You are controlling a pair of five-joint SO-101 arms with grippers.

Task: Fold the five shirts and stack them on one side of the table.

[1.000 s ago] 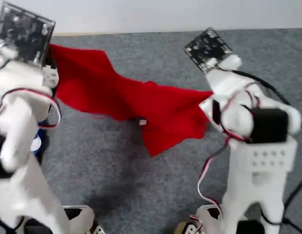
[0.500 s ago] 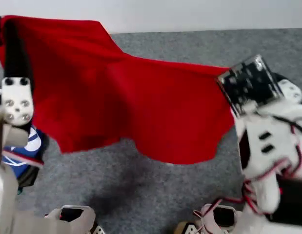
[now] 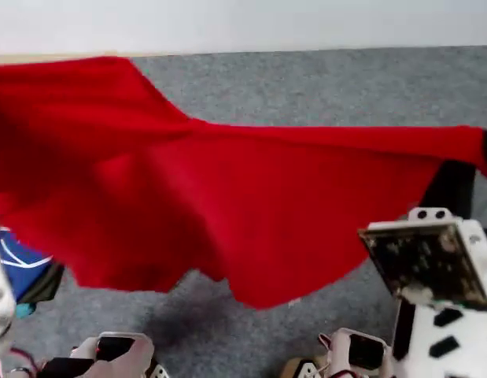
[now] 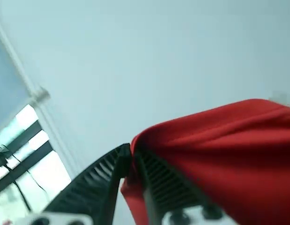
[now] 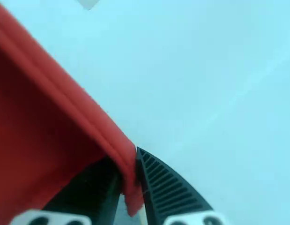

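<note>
Two grips carry the cloth: the left end effector (image 4: 132, 152) and the right end effector (image 5: 129, 161) are each clamped tight on an edge of the shirt (image 3: 227, 205), with ribbed black jaws pinching the fabric between them. Held at two well-separated points and raised above the desk (image 3: 322, 87), the shirt hangs as a broad red sheet, presumably to open it out and shed creases before it is laid down for folding. The fabric is a soft, matte knit with a doubled hem, and its free lower edge sags in loose curves. Beside it stands an arm (image 3: 432, 268) of white plastic bearing an exposed circuit board. A blue garment (image 3: 27, 268) with white marking lies at one side of the desk, whose grey surface looks rough and carpet-like.
</note>
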